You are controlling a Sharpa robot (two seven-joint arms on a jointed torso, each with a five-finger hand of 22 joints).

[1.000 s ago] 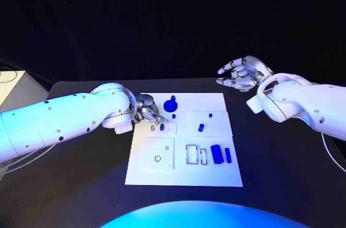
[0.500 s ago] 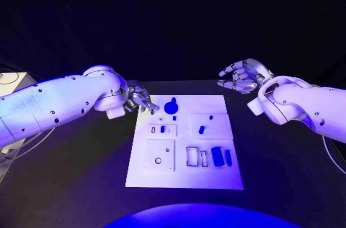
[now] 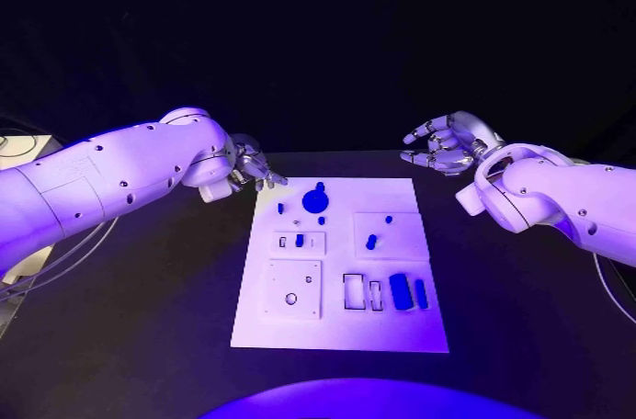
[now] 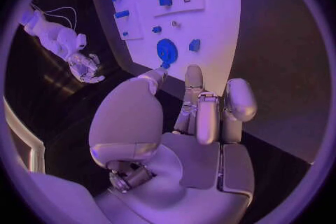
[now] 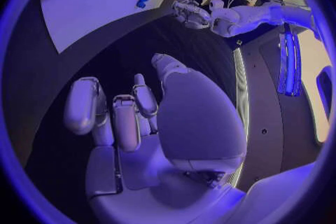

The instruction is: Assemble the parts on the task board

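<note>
The white task board (image 3: 338,322) lies in the middle of the black table. At its far end sits a round blue part (image 3: 315,198) with small blue pieces beside it, and one small blue part (image 3: 300,240) stands in the little plate on the left. A blue block (image 3: 401,291) and a thin bar (image 3: 420,292) lie at the near right. My left hand (image 3: 252,173) hovers off the board's far left corner, fingers apart and holding nothing. Beyond the far right corner my right hand (image 3: 444,143) is raised, fingers loosely bent, holding nothing. The left wrist view shows the left hand (image 4: 203,117) short of the round part (image 4: 167,49).
A square plate with a round hole (image 3: 293,288) and two rectangular slots (image 3: 354,288) occupy the board's near half. Black table (image 3: 516,300) surrounds the board on every side. A pale box (image 3: 20,157) stands at the far left edge.
My left hand has moved away from the little plate and drawn back past the board's far left corner, leaving a small blue part there. The right hand has barely moved.
</note>
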